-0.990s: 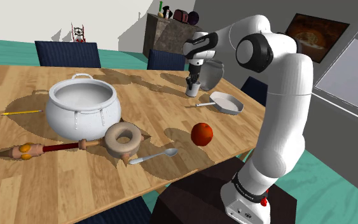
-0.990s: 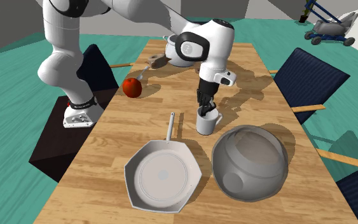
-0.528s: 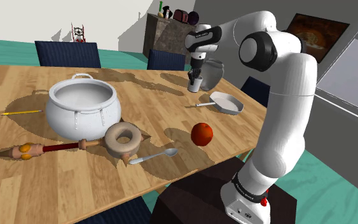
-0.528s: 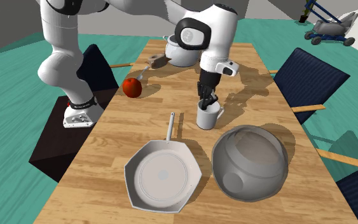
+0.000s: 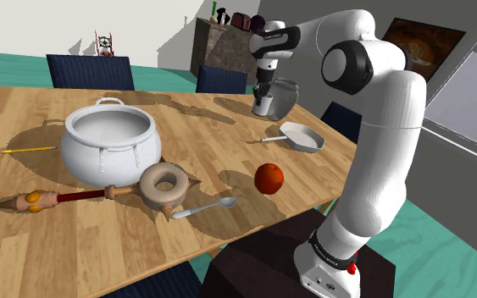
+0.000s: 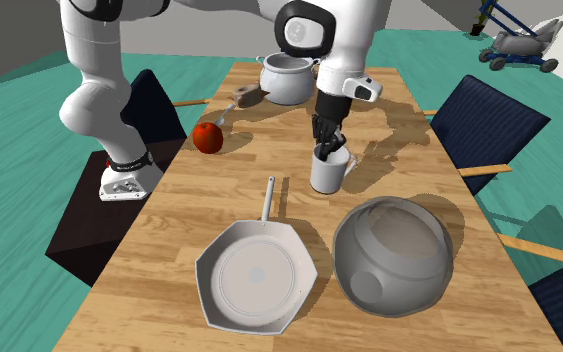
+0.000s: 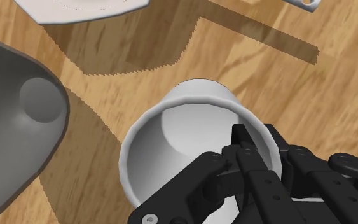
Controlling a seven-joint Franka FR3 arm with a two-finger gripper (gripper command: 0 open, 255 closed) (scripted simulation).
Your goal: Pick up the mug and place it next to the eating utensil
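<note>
Rising since a second ago, the plain white cylindrical mug [image 5: 264, 104] is hanging above the wooden table [image 5: 101, 241], its wall clenched by the black two-finger gripper [image 6: 327, 150]; carrying it to the distant slim grey spoon [image 5: 207, 206] is remaining.

White mug [image 6: 327, 172] hangs upright, pinched at its rim, just above the table [image 5: 219, 152]. Grey spoon [image 5: 204, 206] lies flat, well apart, near the edge.

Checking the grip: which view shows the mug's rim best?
The wrist view: the mug opens toward the camera, the hand clamping its rim. The shoulder view shows it far off; the second exterior view, its side.
</note>
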